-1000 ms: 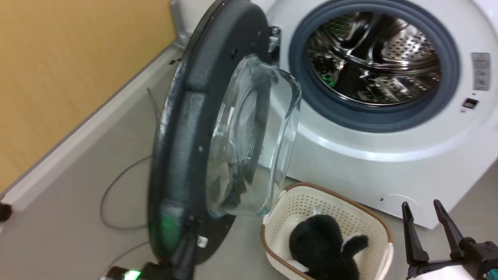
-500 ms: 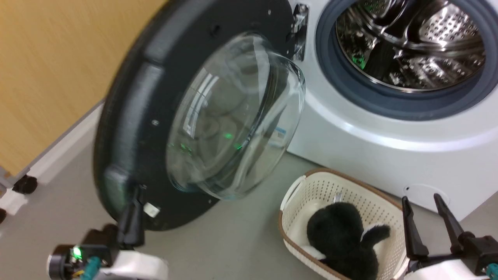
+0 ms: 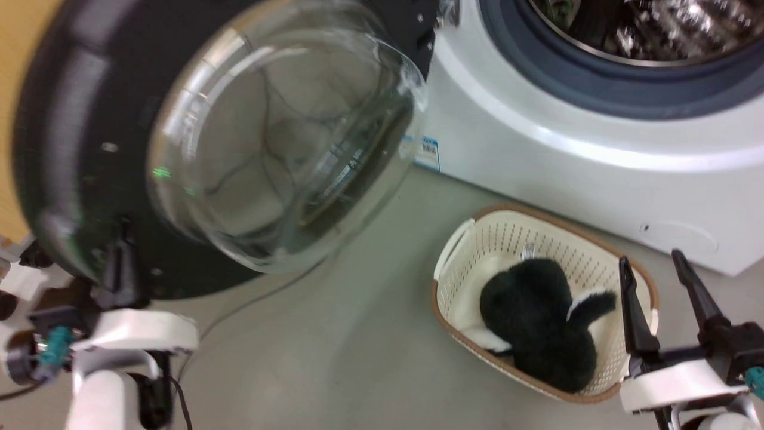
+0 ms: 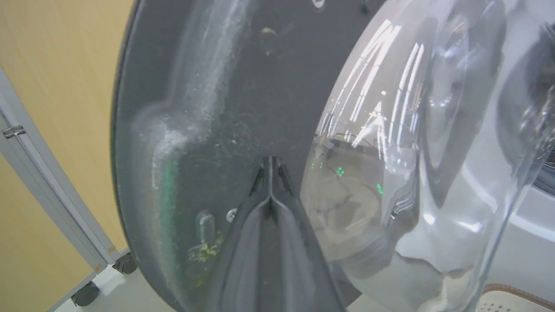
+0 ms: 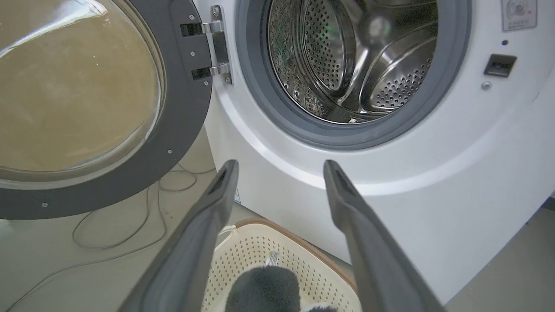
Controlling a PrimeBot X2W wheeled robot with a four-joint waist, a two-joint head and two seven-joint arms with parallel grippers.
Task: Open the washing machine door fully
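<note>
Washing machine door (image 3: 65,149) is found swung wide at nine o'clock of the washing machine (image 3: 537,161); it is judged rigid and heavy, its glass (image 3: 268,137) slippery. Contact is advised on the black surround (image 4: 243,86), where clenched left fingers (image 4: 247,260) rest; right fingers (image 5: 204,225) are released.

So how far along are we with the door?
Done: the door is unlatched and stands wide of the washing machine, drum exposed. In hand: the left gripper, fingers shut, presses on the door's inner face. Left: perhaps a last push toward the wall; the right gripper hangs open, idle.
</note>
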